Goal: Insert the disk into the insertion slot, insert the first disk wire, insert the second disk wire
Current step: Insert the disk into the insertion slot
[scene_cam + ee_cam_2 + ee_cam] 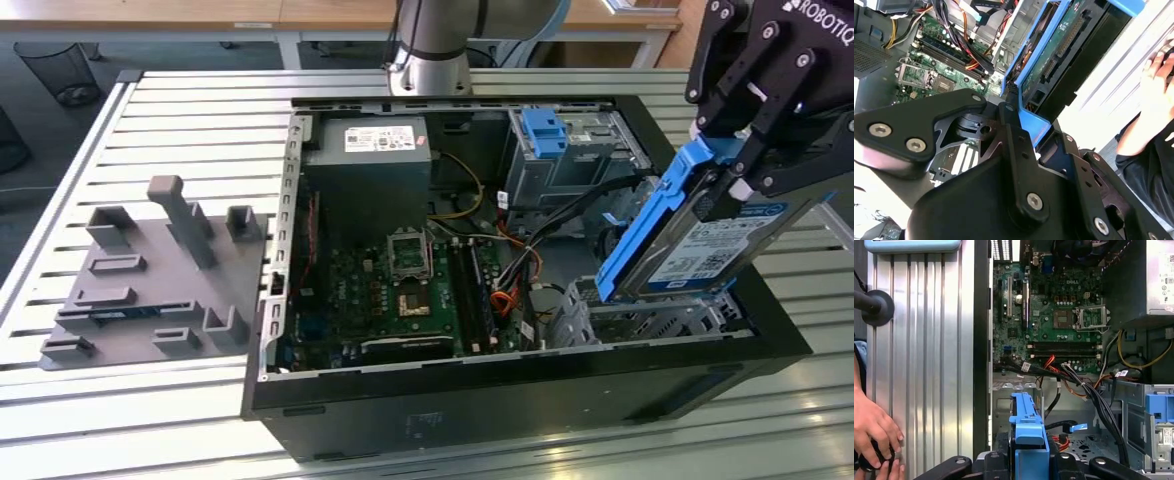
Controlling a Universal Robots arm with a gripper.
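Observation:
My gripper (747, 165) is shut on the disk (697, 240), a silver drive with a white label in a bright blue carrier. In the exterior view the disk hangs tilted, its lower end just above the insertion slot (641, 318), a low perforated metal cage in the open computer case's near corner, on the exterior view's right. The second wrist view has the blue carrier (1030, 122) clamped between the black fingers (1011, 125), with the drive's green circuit board (1064, 45) facing the camera. In the first wrist view the carrier's edge (1026, 432) stands over the perforated cage floor (1081, 445). Loose black cables (1089, 390) run beside it.
A taller grey cage with a blue latch (547, 135) stands behind the slot. The motherboard (407, 285) lies across the case floor. A grey fixture plate (147, 270) lies on the slatted table at the exterior view's left. A person's hand (874, 435) rests on the table beside the case.

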